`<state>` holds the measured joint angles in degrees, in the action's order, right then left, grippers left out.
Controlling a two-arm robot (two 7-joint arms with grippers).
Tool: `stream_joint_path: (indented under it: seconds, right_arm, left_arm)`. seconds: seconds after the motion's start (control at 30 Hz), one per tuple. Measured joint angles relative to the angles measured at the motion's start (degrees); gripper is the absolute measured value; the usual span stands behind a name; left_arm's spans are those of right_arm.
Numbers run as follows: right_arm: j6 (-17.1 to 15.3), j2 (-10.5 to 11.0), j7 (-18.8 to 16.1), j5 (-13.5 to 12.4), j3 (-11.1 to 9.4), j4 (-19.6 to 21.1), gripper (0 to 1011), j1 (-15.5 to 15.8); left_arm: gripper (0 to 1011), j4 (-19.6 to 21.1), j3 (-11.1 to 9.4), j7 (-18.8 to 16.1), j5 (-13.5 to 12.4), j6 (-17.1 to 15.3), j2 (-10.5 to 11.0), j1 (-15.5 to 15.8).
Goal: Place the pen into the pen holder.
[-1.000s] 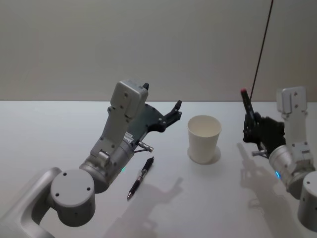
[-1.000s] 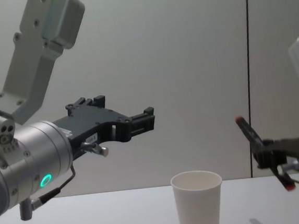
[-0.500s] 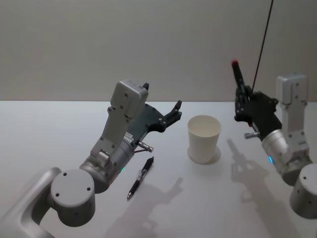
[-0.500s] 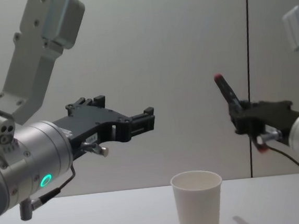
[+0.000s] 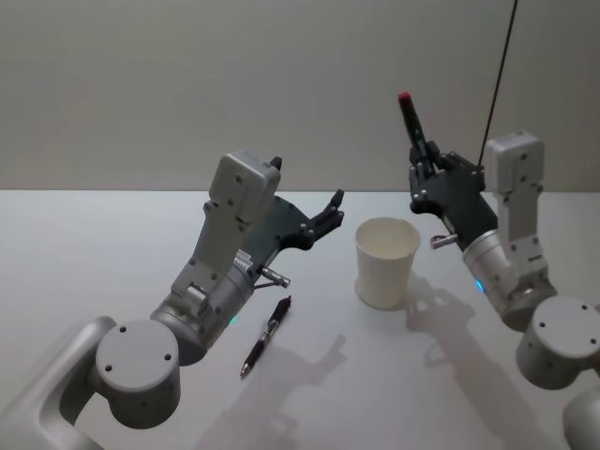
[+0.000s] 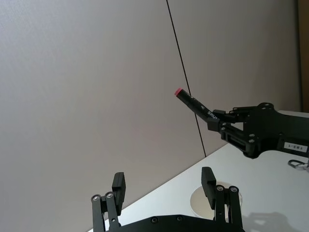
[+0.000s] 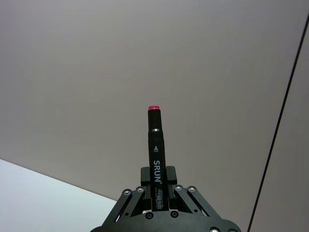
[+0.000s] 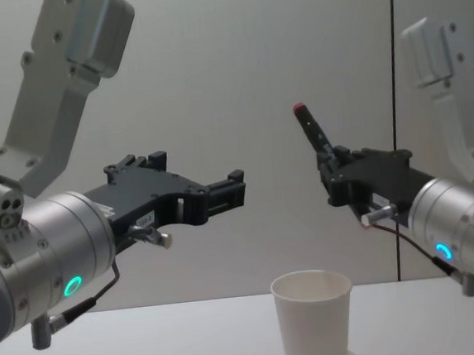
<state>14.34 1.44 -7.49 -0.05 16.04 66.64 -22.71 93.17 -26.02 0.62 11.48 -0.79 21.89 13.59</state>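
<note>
Table | right claw holds marker raised near pen holder | left claw spread

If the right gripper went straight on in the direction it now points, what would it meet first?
The way looks free: the right gripper, shut on the red-capped marker, points upward at the bare wall; that wall probably comes first, though its depth is unclear.

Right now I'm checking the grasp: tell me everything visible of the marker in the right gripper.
The black marker is a slim, plastic-looking barrel with a red top end, a silvery ring below it and white SRUN print. The right gripper pinches its lower part, hiding the bottom end. It points up, red end leaning to the robot's left, in the air higher than the paper cup.
</note>
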Motion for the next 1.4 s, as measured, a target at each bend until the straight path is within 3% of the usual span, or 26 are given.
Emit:
stream_joint_path:
  seconds: [0.53, 1.4]
  right_arm:
    - [5.5, -2.35, -1.14, 2.18, 0.86, -11.61, 168, -5.17]
    - [12.01, -5.7, -1.65, 3.01, 1.85, -29.82, 168, -12.95]
  left_arm:
    - [1003, 0.0, 0.0, 0.0, 0.0, 0.0, 0.0, 0.0]
    - [1003, 0.0, 0.0, 0.0, 0.0, 0.0, 0.0, 0.0]
